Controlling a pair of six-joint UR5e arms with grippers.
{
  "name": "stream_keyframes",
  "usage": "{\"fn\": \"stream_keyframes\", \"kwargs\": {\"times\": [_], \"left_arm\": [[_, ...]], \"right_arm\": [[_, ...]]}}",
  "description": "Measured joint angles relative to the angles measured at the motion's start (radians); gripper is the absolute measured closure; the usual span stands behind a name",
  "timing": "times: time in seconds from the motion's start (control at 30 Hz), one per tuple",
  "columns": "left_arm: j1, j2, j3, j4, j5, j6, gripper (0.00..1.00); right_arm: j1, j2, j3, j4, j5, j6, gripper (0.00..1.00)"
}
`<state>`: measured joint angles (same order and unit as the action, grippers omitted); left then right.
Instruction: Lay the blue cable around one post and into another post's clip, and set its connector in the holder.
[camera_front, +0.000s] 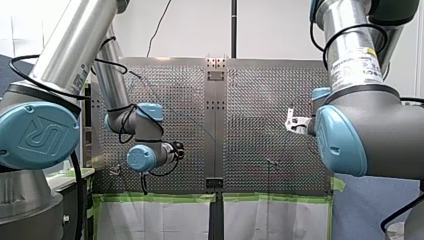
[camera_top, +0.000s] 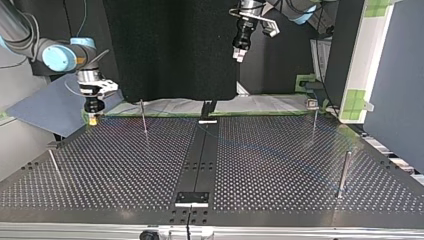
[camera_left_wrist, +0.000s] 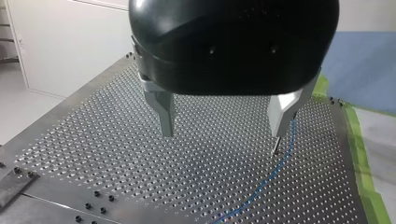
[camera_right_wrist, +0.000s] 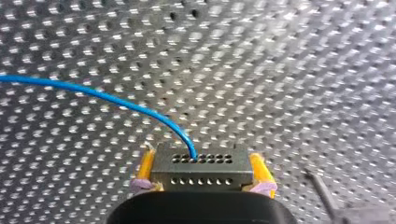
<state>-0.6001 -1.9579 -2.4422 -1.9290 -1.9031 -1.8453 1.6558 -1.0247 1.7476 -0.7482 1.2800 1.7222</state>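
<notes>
right pincer (camera_right_wrist: 202, 168): clamping the connector (camera_right_wrist: 205, 179) between its yellow pads
blue cable (camera_right_wrist: 116, 100): running out of one connector hole, curving off across the counter (camera_right_wrist: 303, 70)
left pincer (camera_left_wrist: 222, 130): hanging open, well apart from the connector
risk: loose cable could snag a post (camera_top: 144, 116) and yank the connector crooked in the grip
</notes>
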Motion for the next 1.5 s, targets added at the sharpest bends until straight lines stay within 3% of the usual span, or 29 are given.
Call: {"fn": "stream_keyframes", "kwargs": {"times": [0.27,0.47,0.67,0.8,0.9,1.1,1.5], "left_arm": [[0.000,0.000,0.000,-0.019,-0.001,0.000,0.00],[0.000,0.000,0.000,-0.026,0.001,0.001,0.00],[0.000,0.000,0.000,-0.028,0.002,0.000,0.00],[0.000,0.000,0.000,-0.033,0.001,0.001,0.00],[0.001,0.000,0.000,-0.034,0.001,0.001,0.00],[0.002,0.000,0.001,-0.036,0.002,0.000,0.00],[-0.001,0.000,0.001,-0.046,0.003,0.003,0.00]], "right_arm": [[0.001,-0.061,0.003,0.034,0.025,0.056,1.00],[-0.006,-0.116,0.002,0.061,0.024,0.060,1.00],[-0.012,-0.177,-0.003,0.074,0.026,0.042,1.00],[-0.014,-0.198,-0.020,0.100,0.032,0.018,1.00],[-0.018,-0.202,-0.030,0.124,0.037,-0.001,1.00],[-0.026,-0.201,-0.034,0.150,0.055,-0.021,1.00],[-0.039,-0.195,-0.049,0.181,0.065,-0.041,1.00]]}}
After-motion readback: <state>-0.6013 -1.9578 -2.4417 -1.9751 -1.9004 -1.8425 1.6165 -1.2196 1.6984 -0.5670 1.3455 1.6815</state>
